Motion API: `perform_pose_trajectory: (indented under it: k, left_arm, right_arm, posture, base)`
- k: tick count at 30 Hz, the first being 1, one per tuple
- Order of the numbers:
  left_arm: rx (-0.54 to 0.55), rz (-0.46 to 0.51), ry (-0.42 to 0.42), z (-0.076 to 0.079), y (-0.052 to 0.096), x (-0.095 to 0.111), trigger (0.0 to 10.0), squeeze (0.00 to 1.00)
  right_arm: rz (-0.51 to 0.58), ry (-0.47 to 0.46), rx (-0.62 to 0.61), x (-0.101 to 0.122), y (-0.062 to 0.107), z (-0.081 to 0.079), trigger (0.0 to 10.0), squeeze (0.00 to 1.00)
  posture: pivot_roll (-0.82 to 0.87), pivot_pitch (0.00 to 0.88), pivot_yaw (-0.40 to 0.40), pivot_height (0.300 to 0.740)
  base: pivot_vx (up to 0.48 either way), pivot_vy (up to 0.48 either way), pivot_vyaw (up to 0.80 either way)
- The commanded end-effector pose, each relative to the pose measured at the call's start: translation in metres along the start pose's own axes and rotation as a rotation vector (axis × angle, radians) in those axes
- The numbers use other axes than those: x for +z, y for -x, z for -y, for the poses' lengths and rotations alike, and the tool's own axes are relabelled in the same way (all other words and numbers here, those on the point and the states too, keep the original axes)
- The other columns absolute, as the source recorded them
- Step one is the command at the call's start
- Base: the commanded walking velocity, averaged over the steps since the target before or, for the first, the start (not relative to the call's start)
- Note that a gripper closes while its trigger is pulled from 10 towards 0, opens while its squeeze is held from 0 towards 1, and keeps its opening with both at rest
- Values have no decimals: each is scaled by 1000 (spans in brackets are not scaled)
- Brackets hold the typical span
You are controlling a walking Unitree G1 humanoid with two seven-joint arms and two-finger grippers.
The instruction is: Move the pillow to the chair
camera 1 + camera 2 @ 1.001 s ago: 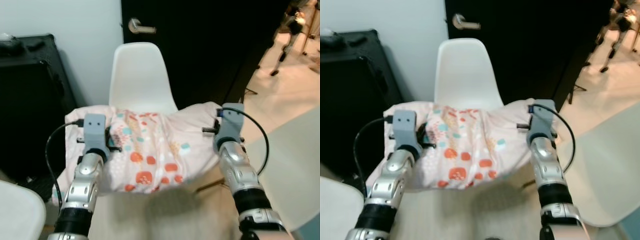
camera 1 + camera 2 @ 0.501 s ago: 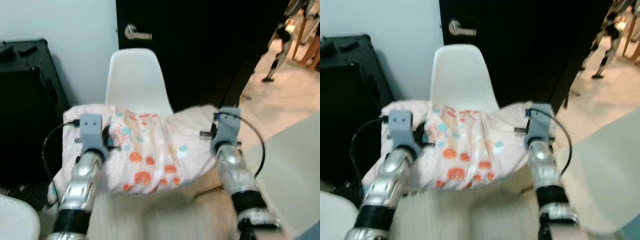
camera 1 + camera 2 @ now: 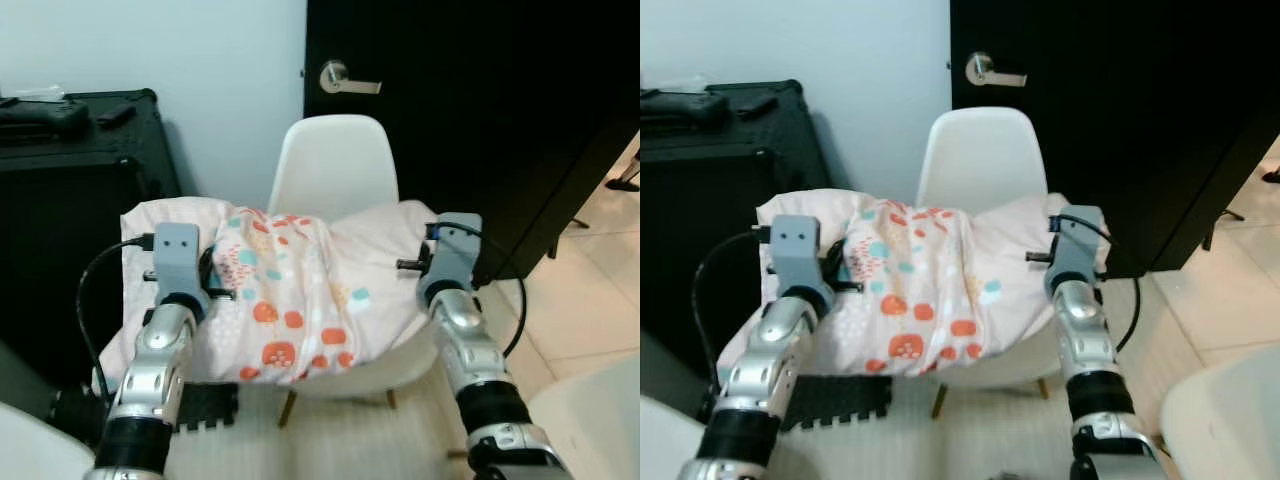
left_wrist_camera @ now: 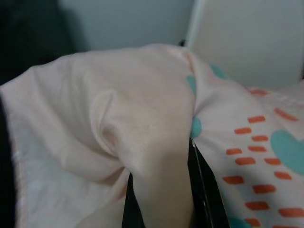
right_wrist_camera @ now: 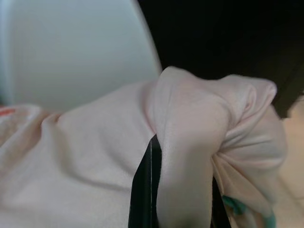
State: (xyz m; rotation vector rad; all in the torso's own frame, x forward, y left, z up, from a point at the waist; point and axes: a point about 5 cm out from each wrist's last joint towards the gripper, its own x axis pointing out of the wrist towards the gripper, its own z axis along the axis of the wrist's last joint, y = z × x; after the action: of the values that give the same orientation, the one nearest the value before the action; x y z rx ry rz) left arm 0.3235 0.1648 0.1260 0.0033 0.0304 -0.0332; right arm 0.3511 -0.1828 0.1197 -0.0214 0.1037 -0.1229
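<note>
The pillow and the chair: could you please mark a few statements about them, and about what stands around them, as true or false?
1. Both grippers hold the pillow at once. True: the left gripper and the right gripper each pinch a fold of its fabric.
2. The pillow is plain white. False: it is pale pink with orange and teal shapes.
3. The chair is white and stands before a dark door. True.
4. The door has a round knob. False: it has a lever handle.
5. A black case stands to the chair's left. True.
</note>
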Motion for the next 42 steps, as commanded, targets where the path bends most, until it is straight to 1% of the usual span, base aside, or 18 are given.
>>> perform_pose_trajectory:
  k: [1, 2, 5, 9, 17, 20, 23, 27, 31, 42]
  left_arm:
    - [-25, 42, -15, 4, 0, 8, 10000, 0]
    - [-28, 40, -17, 5, -1, 7, 10000, 0]
    - [-23, 29, -24, 5, -1, 6, 10000, 0]
    - [-22, 16, -37, 6, -1, 4, 10000, 0]
    - [-11, 28, -51, 5, 0, 5, 10000, 0]
    - [-1, 31, -55, 4, 0, 5, 10000, 0]
    - [33, 32, -71, -1, -1, 6, 10000, 0]
    - [37, 32, -70, -1, -1, 6, 10000, 0]
    - [46, 26, -61, -2, -2, 5, 10000, 0]
    - [52, 19, -59, -1, -3, 5, 10000, 0]
  right_arm:
    - [54, -2, 7, 11, -2, -2, 10000, 0]
    - [39, 11, 2, 9, -3, -2, 10000, 0]
    - [37, 9, -1, 9, -3, -2, 10000, 0]
    - [50, 3, 5, 10, -2, -3, 10000, 0]
    - [62, 2, 13, 12, -3, -5, 10000, 0]
    - [65, 4, 16, 12, -3, -5, 10000, 0]
    - [70, 7, 24, 12, -3, -7, 10000, 0]
    - [71, 6, 26, 12, -3, -7, 10000, 0]
    - [74, 9, 36, 13, -3, -8, 10000, 0]
    - [74, 13, 44, 13, -3, -8, 10000, 0]
  posture:
    - [-15, 44, -44, 730]
    - [-15, 44, -43, 730]
    - [-14, 43, -43, 730]
    - [-13, 39, -43, 730]
    - [-10, 34, -47, 730]
    - [-10, 32, -49, 730]
    - [-8, 28, -50, 730]
    - [-8, 26, -50, 730]
    - [-10, 24, -51, 730]
    - [-12, 32, -55, 730]
  base:
    - [480, 0, 0]
    - [480, 0, 0]
    - [418, 0, 0]
    - [0, 0, 0]
    - [0, 0, 0]
    - [0, 0, 0]
    - [0, 0, 0]
    - [0, 0, 0]
    - [0, -287, 0]
    - [0, -480, 0]
